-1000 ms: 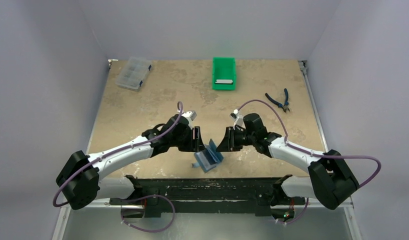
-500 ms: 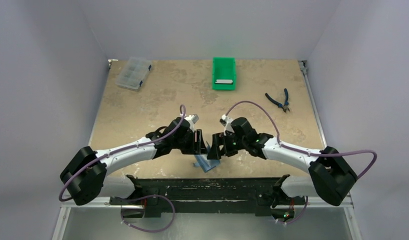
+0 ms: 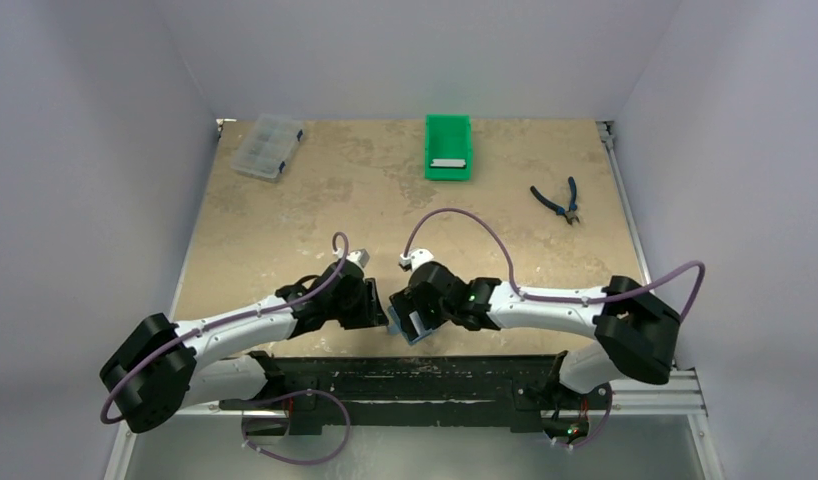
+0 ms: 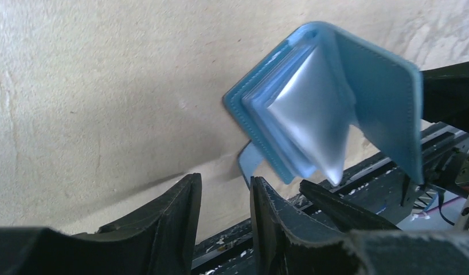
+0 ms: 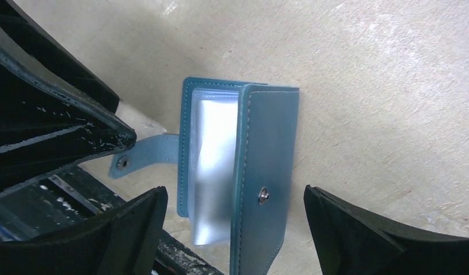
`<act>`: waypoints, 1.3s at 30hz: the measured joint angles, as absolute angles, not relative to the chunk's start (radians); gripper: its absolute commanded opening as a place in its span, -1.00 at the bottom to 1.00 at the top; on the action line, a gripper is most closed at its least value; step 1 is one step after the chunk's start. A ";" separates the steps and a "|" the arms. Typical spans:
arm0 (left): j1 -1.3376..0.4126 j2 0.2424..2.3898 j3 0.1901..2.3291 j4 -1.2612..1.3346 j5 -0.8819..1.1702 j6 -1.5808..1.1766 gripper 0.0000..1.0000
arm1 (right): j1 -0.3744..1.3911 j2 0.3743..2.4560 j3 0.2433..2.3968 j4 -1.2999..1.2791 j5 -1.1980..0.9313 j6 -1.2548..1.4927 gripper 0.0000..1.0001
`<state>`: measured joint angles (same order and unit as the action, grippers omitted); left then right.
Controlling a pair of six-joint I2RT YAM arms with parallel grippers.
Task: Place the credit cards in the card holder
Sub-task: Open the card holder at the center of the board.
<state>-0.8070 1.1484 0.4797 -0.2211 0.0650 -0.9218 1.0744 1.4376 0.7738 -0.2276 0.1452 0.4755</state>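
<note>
right claw [image 5: 232,192]: slid closer and opened wide, so the card holder [image 5: 266,143] now sits between its sides
left claw [image 4: 223,182]: pulled back, closed a little

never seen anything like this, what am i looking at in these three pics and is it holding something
These are two robot arms bolted at a table's near edge. The wide picture looks down from above; the other two come from a camera on each wrist. On the table lie a clear box, a green bin with a pale card inside, pliers and, by the arms, a half-open blue card holder. The right claw stands wide open, one finger on each side of it; the left claw, slightly open, sits just short of it. Neither grips anything.
</note>
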 measured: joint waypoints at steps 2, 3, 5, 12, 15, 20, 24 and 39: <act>-0.807 1.154 0.463 -0.218 0.068 -0.928 -0.21 | 1.096 1.470 0.788 -0.238 0.176 0.471 0.94; -0.807 1.158 0.459 -0.217 0.071 -0.929 -0.21 | 1.104 1.484 0.797 -0.245 0.192 0.471 0.93; -0.807 1.168 0.452 -0.210 0.076 -0.933 -0.20 | 1.114 1.512 0.816 -0.256 0.218 0.471 0.86; -0.807 1.165 0.434 -0.196 0.082 -0.936 -0.16 | 1.120 1.553 0.829 -0.268 0.254 0.475 0.82; -0.807 1.163 0.433 -0.195 0.082 -0.936 -0.15 | 1.120 1.559 0.831 -0.270 0.256 0.479 0.83; -0.807 1.163 0.432 -0.190 0.083 -0.937 -0.14 | 1.121 1.565 0.832 -0.270 0.256 0.480 0.54; -0.807 1.163 0.432 -0.187 0.085 -0.937 -0.14 | 1.122 1.565 0.831 -0.270 0.246 0.495 0.15; -0.807 1.125 0.487 -0.226 0.107 -0.913 -0.25 | 1.074 1.483 0.697 -0.120 0.073 0.621 -0.30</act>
